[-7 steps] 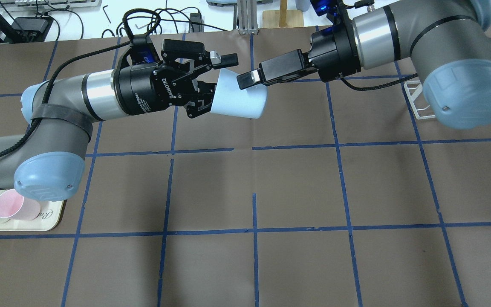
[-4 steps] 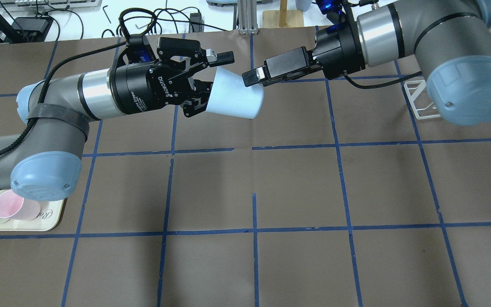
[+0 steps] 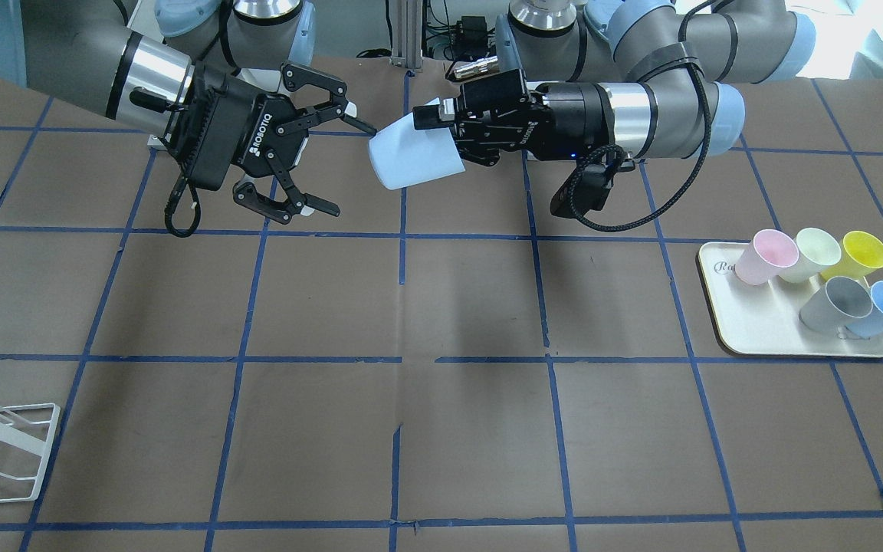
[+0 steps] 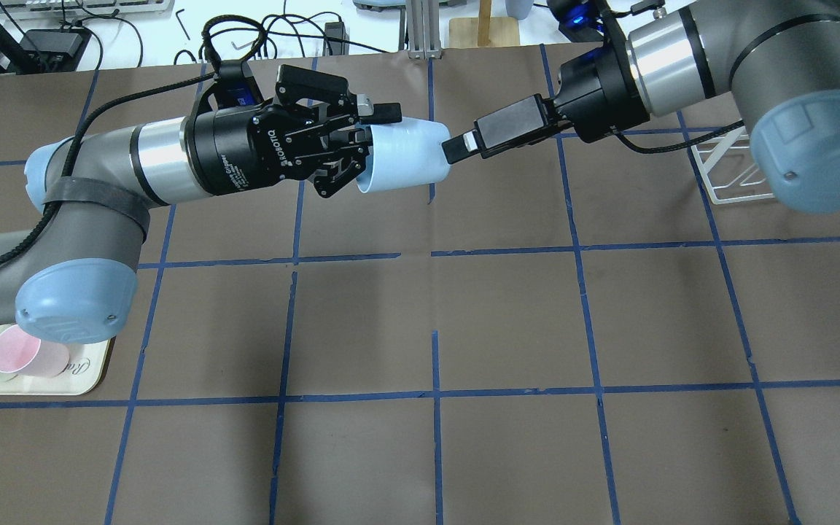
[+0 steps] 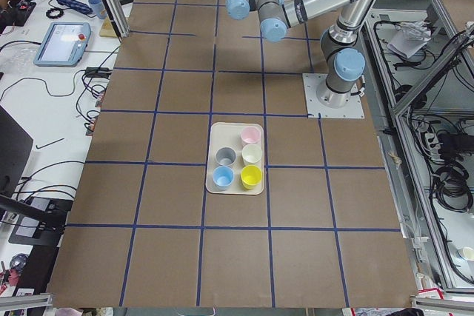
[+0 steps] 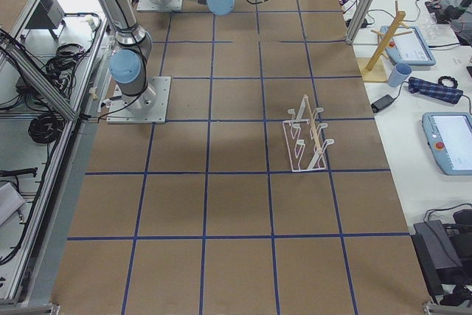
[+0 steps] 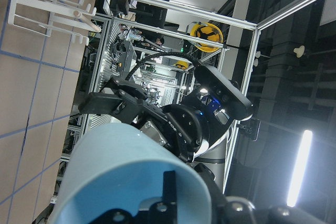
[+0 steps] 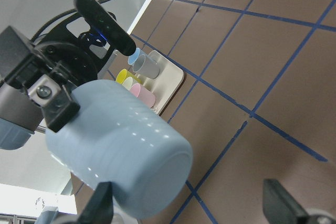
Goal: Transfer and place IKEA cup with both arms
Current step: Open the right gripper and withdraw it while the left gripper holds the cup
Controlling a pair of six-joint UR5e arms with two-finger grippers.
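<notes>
The IKEA cup, a pale sky-blue tumbler, hangs on its side above the table's far middle, base pointing at the right arm. My left gripper is closing on its rim, one finger inside and one outside, as the left wrist view shows. In the front view the cup sits between my left gripper and my right gripper. The right gripper is wide open and empty, its fingertips just off the cup's base. The right wrist view shows the cup ahead of the open jaws.
A cream tray on my left holds pink, cream, yellow, grey and a second blue cup. A white wire rack stands under the right arm. Blue tape lines cross the brown table.
The right gripper has drawn back to the right, off the cup. The left gripper has turned the cup so that it lies more level, and still holds it.
</notes>
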